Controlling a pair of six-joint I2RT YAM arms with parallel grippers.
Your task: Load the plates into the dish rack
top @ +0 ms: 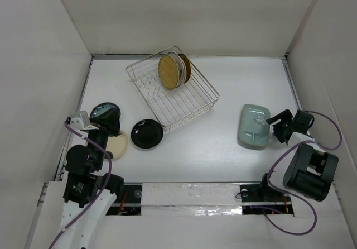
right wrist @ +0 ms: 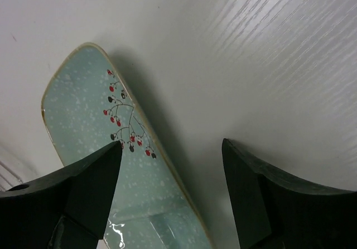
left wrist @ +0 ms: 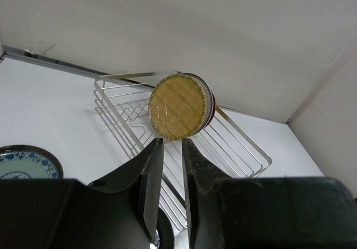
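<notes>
The right hand (right wrist: 171,144) stands wide, its two fingers well apart and gripping nothing. One finger (right wrist: 72,187) hangs over the pale green rectangular plate (right wrist: 83,109). The other hangs over bare worktop (right wrist: 251,48) just beside the plate's long edge (a sprig of red and black berries is painted on the glaze, right by the first finger). Seen from above, this plate lies flat on the right side of the worktop, well apart from the dish rack (top: 184,105), with the hand at its right edge.

The left hand (left wrist: 172,142) is narrow. A slim gap shows between its fingertips, with nothing seen in it, and the rack's wires show through. The teal patterned plate (left wrist: 22,162) sits close beside this hand, at the left of the wrist view. In the top view a glossy black plate (top: 147,133) lies flat to the hand's right, and a cream plate (top: 118,145) sits partly under the arm, near the black one. Farther out, the rack sits askew at the far middle of the worktop. At its far end a tan woven round plate (top: 169,72) stands on edge, with more rounds close behind it, the hindmost a brown plate (top: 185,67).
</notes>
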